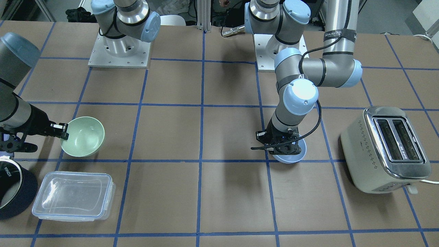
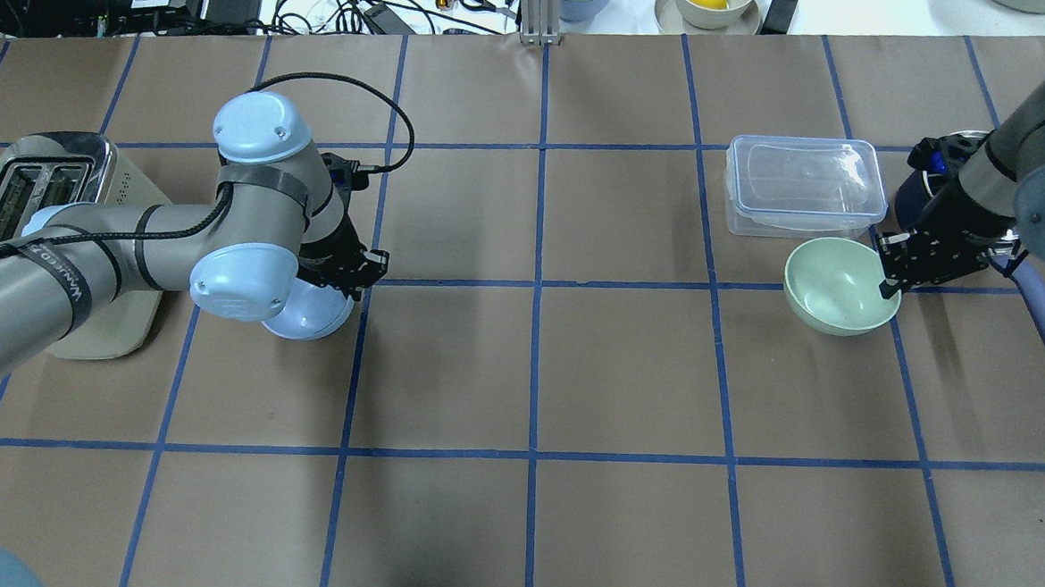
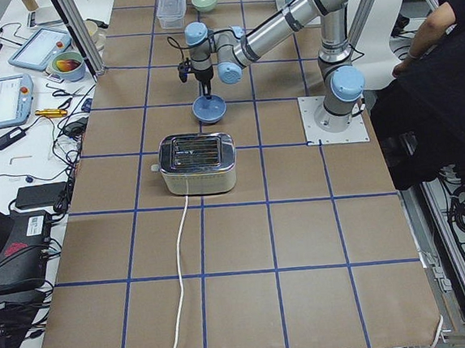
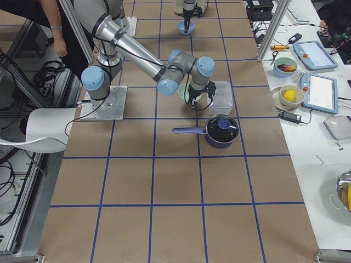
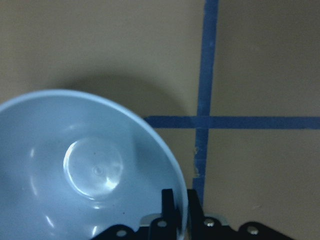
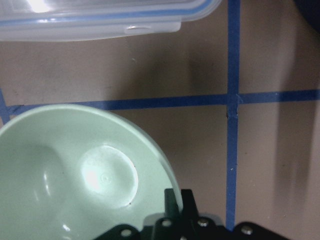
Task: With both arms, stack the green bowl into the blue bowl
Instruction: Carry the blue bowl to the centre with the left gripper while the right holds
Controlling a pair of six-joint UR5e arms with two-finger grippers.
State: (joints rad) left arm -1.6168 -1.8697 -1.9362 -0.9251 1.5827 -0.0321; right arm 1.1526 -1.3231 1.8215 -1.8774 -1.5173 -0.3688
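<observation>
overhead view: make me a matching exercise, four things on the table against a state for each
1. pale mint-green round plastic bowl
2. light periwinkle-blue round plastic bowl
3. clear rectangular lidded plastic container
4. cream and chrome two-slot toaster

A. rim gripped by the left hand
B. slots facing up
C. rim gripped by the right hand
D. lid on, untouched

Pairs: 1-C, 2-A, 3-D, 4-B

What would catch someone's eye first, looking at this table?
The left tool pinches the blue bowl by its rim, near the toaster. Far across from it, the right tool pinches the green bowl by its rim, beside the clear container.
</observation>
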